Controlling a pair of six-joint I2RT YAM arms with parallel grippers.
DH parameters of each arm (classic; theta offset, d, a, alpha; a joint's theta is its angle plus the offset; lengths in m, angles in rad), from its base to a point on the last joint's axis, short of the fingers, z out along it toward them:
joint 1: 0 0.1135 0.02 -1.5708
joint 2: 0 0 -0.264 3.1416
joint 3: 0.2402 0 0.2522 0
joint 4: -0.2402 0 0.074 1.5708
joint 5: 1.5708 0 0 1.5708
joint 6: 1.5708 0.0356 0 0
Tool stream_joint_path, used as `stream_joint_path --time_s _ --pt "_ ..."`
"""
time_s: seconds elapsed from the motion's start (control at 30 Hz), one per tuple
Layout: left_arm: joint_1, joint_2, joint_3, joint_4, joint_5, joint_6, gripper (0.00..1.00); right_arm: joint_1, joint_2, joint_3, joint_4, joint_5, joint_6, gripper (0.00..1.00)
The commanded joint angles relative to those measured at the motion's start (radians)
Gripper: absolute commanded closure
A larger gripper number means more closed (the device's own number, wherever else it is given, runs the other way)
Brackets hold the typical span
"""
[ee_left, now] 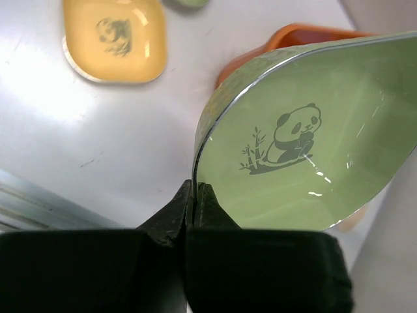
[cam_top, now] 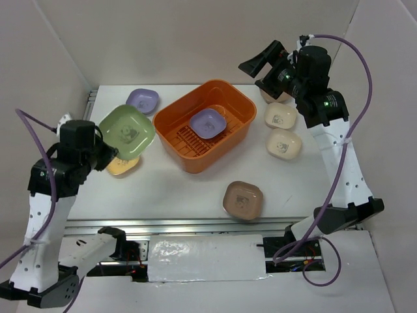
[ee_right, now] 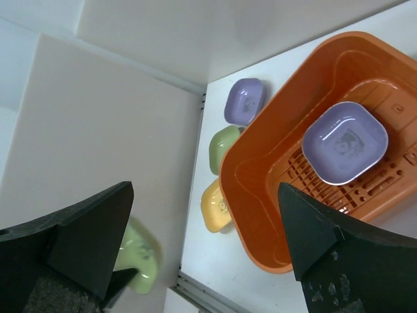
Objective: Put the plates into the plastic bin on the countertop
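Green plate [cam_top: 127, 132] pinched by its rim in my left claw [ee_left: 195, 195], jaws together on it, held clear of the counter [cam_top: 176, 189] just left of the orange bin [cam_top: 242, 104], over a yellow plate [cam_top: 122, 165]. One purple plate [cam_top: 208, 123] lies in the bin. My right claw [ee_right: 203, 195] gapes wide, holding nothing, up at far right. Cream plates [cam_top: 281, 116] and a brown plate [cam_top: 243, 199] sit on the counter.

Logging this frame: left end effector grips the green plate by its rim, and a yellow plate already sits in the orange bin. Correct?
Not quite: the plastic bin holds a purple plate, not a yellow one, as the top external view shows. The left end effector does grip the green plate by its rim.
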Motion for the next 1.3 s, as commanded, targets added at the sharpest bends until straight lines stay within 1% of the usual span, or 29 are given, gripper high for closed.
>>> stream_joint_path --time_s 0.0,0.07,0.1,0.13,0.17,0.2,0.23,0.27,0.3,0.33,0.37,0.4,0.43,0.47,0.57,0.63,0.73,0.77,0.83,0.9,1.07,1.13,1.2,1.23,1.27 --pt "-0.014 0.119 0.119 0.043 -0.017 0.041 1.00 -0.027 -0.022 -0.019 -0.014 -0.023 0.009 0.00" --pt "-0.014 0.212 0.176 0.117 0.058 0.036 1.00 -0.044 -0.016 -0.034 -0.016 -0.011 0.009 0.00" --pt "-0.015 0.249 0.196 0.200 0.095 0.020 1.00 -0.053 -0.015 -0.050 -0.019 -0.006 0.014 0.00" --pt "-0.032 0.334 0.218 0.241 0.165 0.003 1.00 -0.072 -0.015 -0.062 -0.019 -0.004 0.017 0.00" --pt "-0.047 0.382 0.267 0.281 0.189 -0.028 1.00 -0.086 -0.016 -0.076 -0.011 0.003 0.022 0.00" --pt "-0.063 0.486 0.301 0.331 0.203 -0.045 1.00 -0.099 -0.018 -0.112 -0.005 0.012 0.028 0.00" --pt "-0.092 0.540 0.378 0.347 0.213 -0.060 1.00 -0.121 -0.028 -0.140 -0.001 0.020 0.034 0.00" --pt "-0.109 0.589 0.420 0.356 0.206 -0.080 1.00 -0.133 -0.038 -0.169 0.015 0.028 0.052 0.00" --pt "-0.126 0.690 0.465 0.362 0.191 -0.089 1.00 -0.142 -0.051 -0.251 0.024 0.051 0.060 0.00" --pt "-0.155 0.737 0.500 0.373 0.172 -0.102 1.00 -0.165 -0.080 -0.298 0.029 0.057 0.068 0.00" --pt "-0.166 0.775 0.555 0.384 0.148 -0.132 1.00 -0.179 -0.097 -0.382 0.030 0.062 0.078 0.00" --pt "-0.173 0.844 0.571 0.404 0.150 -0.151 1.00 -0.192 -0.137 -0.424 0.026 0.078 0.083 0.00" --pt "-0.187 0.875 0.588 0.433 0.149 -0.169 1.00 -0.211 -0.162 -0.465 0.033 0.078 0.086 0.00" --pt "-0.195 0.898 0.588 0.448 0.140 -0.209 1.00 -0.222 -0.185 -0.545 0.041 0.075 0.088 0.00" --pt "-0.219 1.010 0.575 0.515 0.143 -0.284 1.00 -0.244 -0.271 -0.664 0.068 0.063 0.094 0.00" --pt "-0.239 1.055 0.591 0.549 0.149 -0.315 1.00 -0.242 -0.311 -0.691 0.065 0.056 0.092 0.00" --pt "-0.262 1.156 0.664 0.548 0.155 -0.327 1.00 -0.238 -0.320 -0.696 0.041 0.037 0.080 0.00" --pt "-0.265 1.211 0.690 0.516 0.151 -0.330 1.00 -0.236 -0.321 -0.694 0.036 0.036 0.077 0.00" --pt "-0.272 1.260 0.750 0.487 0.143 -0.326 1.00 -0.233 -0.329 -0.700 0.027 0.045 0.065 0.00" --pt "-0.272 1.308 0.763 0.442 0.134 -0.335 1.00 -0.228 -0.344 -0.716 0.016 0.060 0.065 0.00" --pt "-0.258 1.319 0.712 0.413 0.124 -0.353 1.00 -0.227 -0.371 -0.788 -0.004 0.049 0.040 0.00" --pt "-0.255 1.306 0.680 0.416 0.112 -0.337 1.00 -0.225 -0.372 -0.798 -0.016 0.042 0.023 0.00" --pt "-0.250 1.305 0.681 0.404 0.111 -0.327 1.00 -0.227 -0.378 -0.811 -0.021 0.040 0.016 0.00" --pt "-0.249 1.309 0.689 0.393 0.124 -0.314 0.97 -0.225 -0.381 -0.820 -0.019 0.037 0.014 0.00" --pt "-0.249 1.317 0.697 0.384 0.129 -0.306 0.88 -0.225 -0.384 -0.823 -0.017 0.039 0.011 0.00"
